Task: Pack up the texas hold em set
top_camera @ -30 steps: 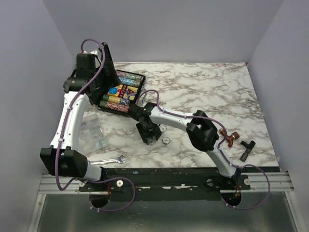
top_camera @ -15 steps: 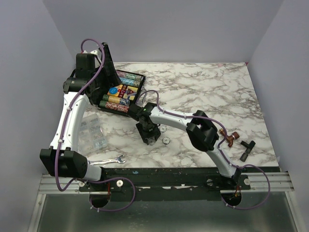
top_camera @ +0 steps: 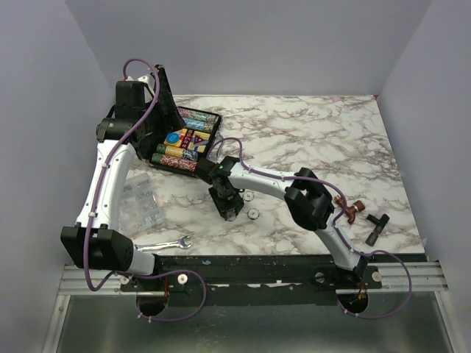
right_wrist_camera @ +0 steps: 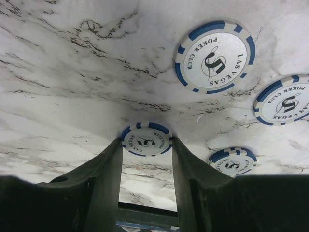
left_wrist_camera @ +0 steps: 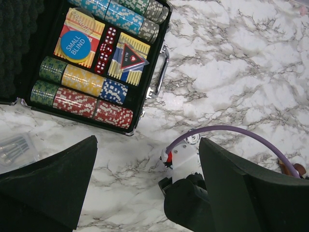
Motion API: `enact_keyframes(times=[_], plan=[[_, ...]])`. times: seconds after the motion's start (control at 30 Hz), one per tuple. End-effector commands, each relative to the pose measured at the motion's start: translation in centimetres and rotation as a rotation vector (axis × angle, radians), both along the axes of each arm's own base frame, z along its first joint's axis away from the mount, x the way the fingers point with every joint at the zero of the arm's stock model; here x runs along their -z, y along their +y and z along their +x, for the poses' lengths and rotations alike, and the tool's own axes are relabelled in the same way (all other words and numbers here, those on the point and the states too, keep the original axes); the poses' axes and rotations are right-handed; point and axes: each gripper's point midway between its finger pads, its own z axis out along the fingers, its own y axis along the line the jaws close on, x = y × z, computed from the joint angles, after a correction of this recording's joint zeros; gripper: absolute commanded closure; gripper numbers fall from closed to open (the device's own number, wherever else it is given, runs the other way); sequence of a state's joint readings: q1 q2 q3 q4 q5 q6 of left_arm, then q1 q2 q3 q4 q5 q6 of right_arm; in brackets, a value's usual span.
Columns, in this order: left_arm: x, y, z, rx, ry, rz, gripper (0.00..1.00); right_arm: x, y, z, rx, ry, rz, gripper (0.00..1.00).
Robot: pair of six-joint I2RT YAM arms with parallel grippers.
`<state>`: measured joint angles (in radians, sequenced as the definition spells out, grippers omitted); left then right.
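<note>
The black hinged case [top_camera: 210,126] lies open at the back left, holding rows of multicoloured chips [left_wrist_camera: 82,79], a yellow-blue card box [left_wrist_camera: 77,41], red dice and a dark red triangle [left_wrist_camera: 131,57]. Its metal handle [left_wrist_camera: 161,72] faces the table. My right gripper [right_wrist_camera: 146,145] points down at the marble and is shut on a whitish blue-edged chip [right_wrist_camera: 146,139], pinching its edges. Three more such chips lie beside it [right_wrist_camera: 215,57], and two show in the top view [top_camera: 254,213]. My left gripper [left_wrist_camera: 147,145] is open and empty, high over the case's front edge.
A silver wrench [top_camera: 165,245] lies near the front edge. A clear plastic packet [top_camera: 140,202] lies under the left arm. A brown tap-shaped piece [top_camera: 352,212] and a black piece [top_camera: 377,228] lie at the front right. The right arm's purple cable [left_wrist_camera: 231,131] crosses the left wrist view.
My right gripper has closed further over the loose chips. The left arm and the case have not moved.
</note>
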<state>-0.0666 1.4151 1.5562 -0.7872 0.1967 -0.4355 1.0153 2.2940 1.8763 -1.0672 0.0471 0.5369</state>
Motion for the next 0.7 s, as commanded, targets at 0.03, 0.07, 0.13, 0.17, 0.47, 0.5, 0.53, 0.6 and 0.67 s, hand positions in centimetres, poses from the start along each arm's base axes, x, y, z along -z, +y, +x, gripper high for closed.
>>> enact_keyframes(times=[0.03,0.07,0.13,0.17,0.47,0.5,0.53,0.6,0.67], plan=[[-0.7,-0.3,-0.3,0.012,-0.024,-0.019,0.14,1.1,0.1,-0.1,-0.016,-0.022,-0.023,0.64],[-0.6,-0.2,-0.3,0.012,-0.023,-0.019,0.14,0.8,0.2,0.0,-0.013,-0.029,-0.019,0.65],[-0.6,-0.2,-0.3,0.011,-0.022,-0.019,0.14,0.2,0.2,0.2,-0.008,-0.049,-0.013,0.66],[-0.6,-0.2,-0.3,0.012,-0.021,-0.019,0.14,-0.1,0.2,0.4,-0.005,-0.057,-0.012,0.66],[-0.6,-0.3,-0.3,0.013,-0.021,-0.020,0.14,-2.1,-0.9,0.7,0.015,-0.100,-0.016,0.66],[-0.6,-0.3,-0.2,0.013,-0.022,-0.020,0.14,-2.2,-1.2,0.6,0.018,-0.102,-0.019,0.66],[-0.6,-0.3,-0.3,0.015,-0.021,-0.020,0.14,-2.3,-1.5,0.6,0.025,-0.103,-0.024,0.66],[-0.5,-0.4,-0.3,0.016,-0.021,-0.020,0.14,-2.6,-2.4,0.6,0.037,-0.108,-0.035,0.66],[-0.5,-0.5,-0.3,0.019,-0.020,-0.018,0.14,-3.0,-3.2,0.7,0.051,-0.116,-0.037,0.66]])
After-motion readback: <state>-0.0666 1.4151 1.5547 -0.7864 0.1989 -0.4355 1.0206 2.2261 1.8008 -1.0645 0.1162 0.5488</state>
